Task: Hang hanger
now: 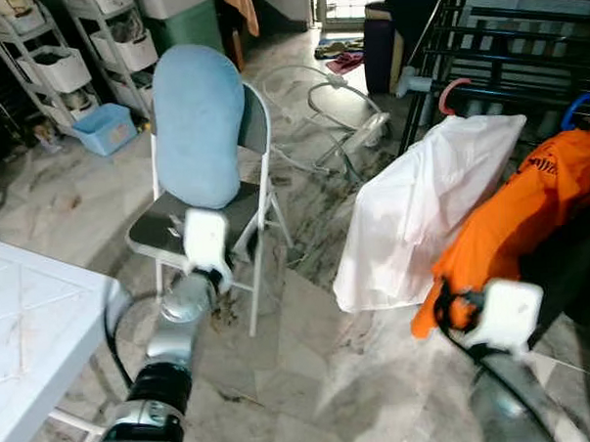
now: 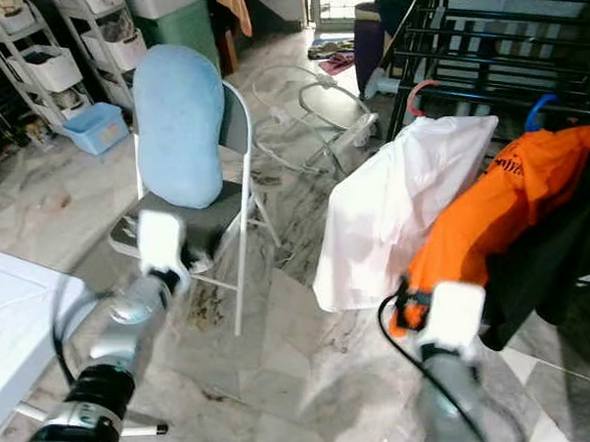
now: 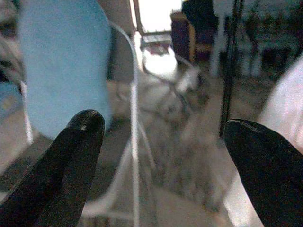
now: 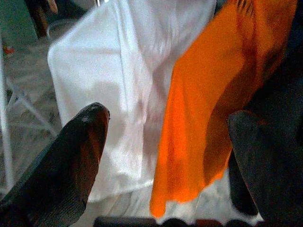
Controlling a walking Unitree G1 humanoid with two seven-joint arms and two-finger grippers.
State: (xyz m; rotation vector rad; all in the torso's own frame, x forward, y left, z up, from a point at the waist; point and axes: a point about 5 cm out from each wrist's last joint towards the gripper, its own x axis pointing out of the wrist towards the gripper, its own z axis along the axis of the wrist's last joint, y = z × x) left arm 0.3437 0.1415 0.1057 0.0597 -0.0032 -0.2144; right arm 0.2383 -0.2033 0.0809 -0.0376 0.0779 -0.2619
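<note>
- Marble floor (image 1: 312, 377), grey-veined, in a cluttered utility room; storage shelves (image 1: 63, 55) with bins stand at the far side, beyond the folding chair (image 1: 246, 218).
- Landmark — black metal rack (image 1: 503, 46) against the stair rail; every place below is given from it.
- White garment (image 1: 422, 211): hangs on the rack from a hanger with a pink hook (image 1: 451, 95); the hook points up over a bar, the cloth falls straight down.
- Orange garment (image 1: 529, 206): just beside the white one on the rack, on a blue hook (image 1: 576, 109), slanting down toward the floor; a dark garment (image 2: 547, 269) hangs touching it.
- Right gripper (image 4: 168, 142): jaws wide apart and empty, directly in front of the rack's garments, aimed at the seam where white meets orange — judged the nearer arm for any work at the rack.
- Left gripper (image 3: 161, 142): jaws apart, empty, well away from the rack, facing the folding chair and its blue cushion (image 1: 198, 122).
- White bench (image 1: 35, 320): farthest from the rack, beside the left arm.
- Judgement: no loose hanger can be made out; both hangers seen are already hooked, their long axes hidden under cloth, apparently lying across the rack's bar.
</note>
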